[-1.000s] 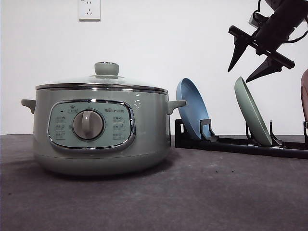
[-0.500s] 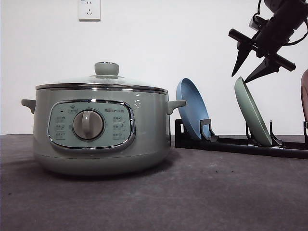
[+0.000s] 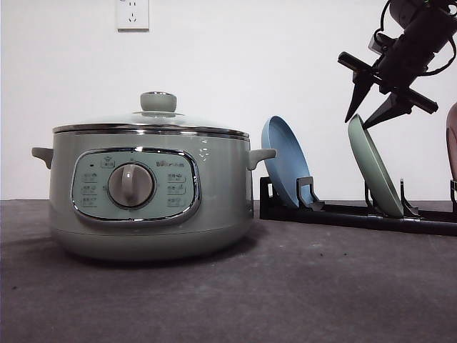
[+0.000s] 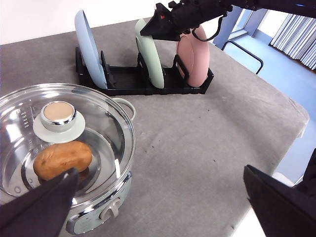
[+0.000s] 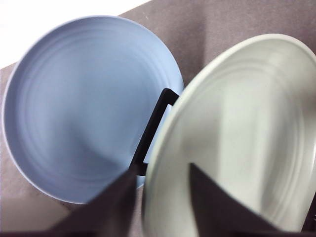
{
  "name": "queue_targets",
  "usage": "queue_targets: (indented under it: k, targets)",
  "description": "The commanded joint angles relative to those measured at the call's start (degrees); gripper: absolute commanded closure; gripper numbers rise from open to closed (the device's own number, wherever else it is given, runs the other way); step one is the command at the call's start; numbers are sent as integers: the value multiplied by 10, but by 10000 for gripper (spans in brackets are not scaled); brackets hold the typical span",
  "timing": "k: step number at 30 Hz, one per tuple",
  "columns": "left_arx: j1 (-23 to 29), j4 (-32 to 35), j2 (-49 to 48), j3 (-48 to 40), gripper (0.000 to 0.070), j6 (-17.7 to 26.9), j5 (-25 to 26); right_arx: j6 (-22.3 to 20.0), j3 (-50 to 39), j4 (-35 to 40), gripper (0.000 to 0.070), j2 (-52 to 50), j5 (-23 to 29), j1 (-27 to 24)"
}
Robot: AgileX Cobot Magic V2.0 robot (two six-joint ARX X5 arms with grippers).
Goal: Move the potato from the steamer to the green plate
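Front view — right tool (image 3: 366, 119) splayed astride green plate (image 3: 374, 168) rim

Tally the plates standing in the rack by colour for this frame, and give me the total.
Blue plate: 1
Green plate: 1
Pink plate: 1
Total: 3 plates, all standing on edge in the black rack.
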Motion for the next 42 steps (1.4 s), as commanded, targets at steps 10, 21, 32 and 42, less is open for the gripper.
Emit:
queue_targets:
  k: [10, 21, 32, 42]
  targets:
    - [-3, -8, 3, 13, 0, 1, 1, 6, 15, 8, 697, 4, -30, -7]
    - [-3, -13, 3, 13, 0, 1, 1, 12, 23, 20, 697, -84, -89, -15]
    - [-3, -41, 3, 13, 0, 1, 1, -68, 23, -61, 697, -255, -176, -3]
    - [-3, -40, 3, 13, 0, 3, 1, -258, 23, -317, 697, -427, -14, 164]
